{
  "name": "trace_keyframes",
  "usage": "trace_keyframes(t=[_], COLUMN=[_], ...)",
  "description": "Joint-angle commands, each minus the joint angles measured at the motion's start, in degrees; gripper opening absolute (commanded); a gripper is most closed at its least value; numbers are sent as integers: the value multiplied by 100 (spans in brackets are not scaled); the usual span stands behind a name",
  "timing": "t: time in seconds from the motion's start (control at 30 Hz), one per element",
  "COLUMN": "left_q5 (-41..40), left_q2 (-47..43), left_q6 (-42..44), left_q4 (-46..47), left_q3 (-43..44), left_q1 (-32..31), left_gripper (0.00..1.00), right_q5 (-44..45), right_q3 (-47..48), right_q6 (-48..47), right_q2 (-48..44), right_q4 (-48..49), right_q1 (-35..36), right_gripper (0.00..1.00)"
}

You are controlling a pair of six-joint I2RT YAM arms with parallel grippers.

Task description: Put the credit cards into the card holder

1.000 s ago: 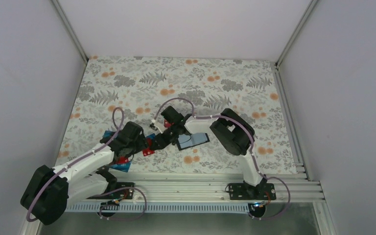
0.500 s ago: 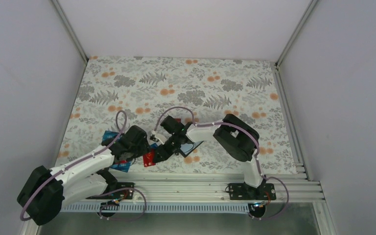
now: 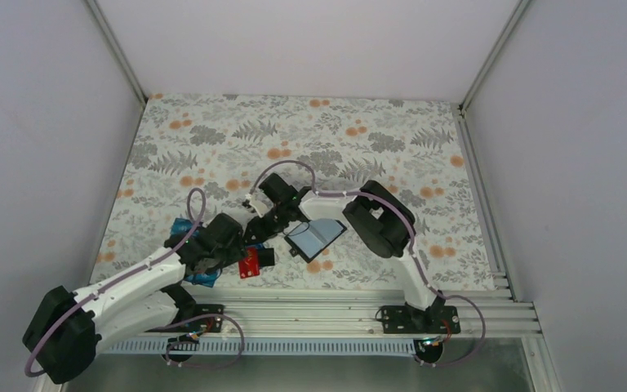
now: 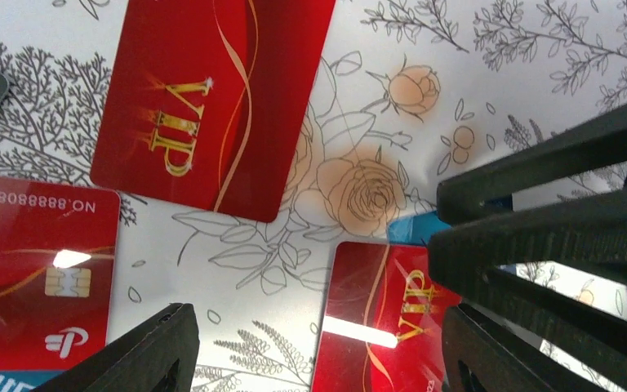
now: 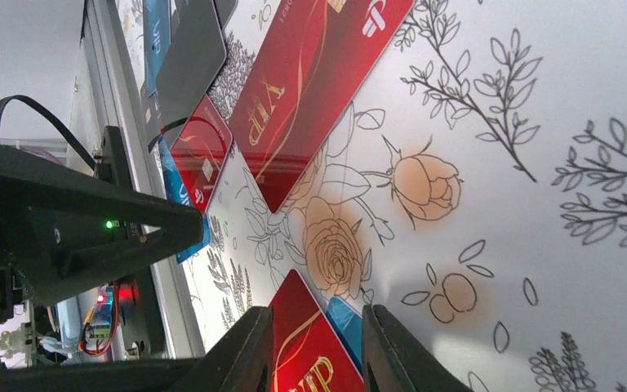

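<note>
The floral surface [image 3: 359,139] gets crowded at about 7 o'clock from its middle, where both arms meet over the loose credit cards [image 3: 249,263]. From the left wrist, the right arm [image 4: 555,204] hangs in black at 3 o'clock. It covers part of a small red VIP card [image 4: 380,322], and a sliver of blue card [image 4: 412,229] pokes out just beside it. From the right wrist it's the mirror of that: the left arm [image 5: 65,237] blocks the 9 o'clock side. The left claw [image 4: 317,347] is spread wide with nothing between its fingers, only bare print and the edge of that small VIP card. The right claw [image 5: 318,318] has just a narrow gap, and a red VIP corner shows in it. I can't tell if the tips actually touch the card. A big red VIP card [image 4: 212,98] lies flat at 11 o'clock in the left wrist view, long axis about 1 to 7. A red chip card [image 4: 33,269] sits at 8 o'clock, apart from it, and a dark grey card [image 5: 188,65] lies further out. The card holder [image 3: 317,237] lies open and flat with its grey-blue inside up. It's at roughly 3 o'clock from the right claw, near the cards but apart from them, with its long axis about 8 to 2 o'clock in the top view.
</note>
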Motion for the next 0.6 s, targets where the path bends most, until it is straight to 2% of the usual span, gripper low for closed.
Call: trace_keyframes(t=[0.0,0.3,0.57], left_q5=[255,999,1727], left_q2=[-192,-47,219], left_q6=[-181,32,263], left_q4=[-305,-568,-365], left_q3=[51,122,227], left_q1=[-105,-423,-766], left_gripper=[75,74,74], right_q5=[103,-264,-232], right_q3=[-11,-1054,-1013], right_q6=[-17,-268,-249], right_q2=[277,-298,-240], right_q4=[-32,68,78], right_q1=[74,135,152], right_gripper=[30,31,31])
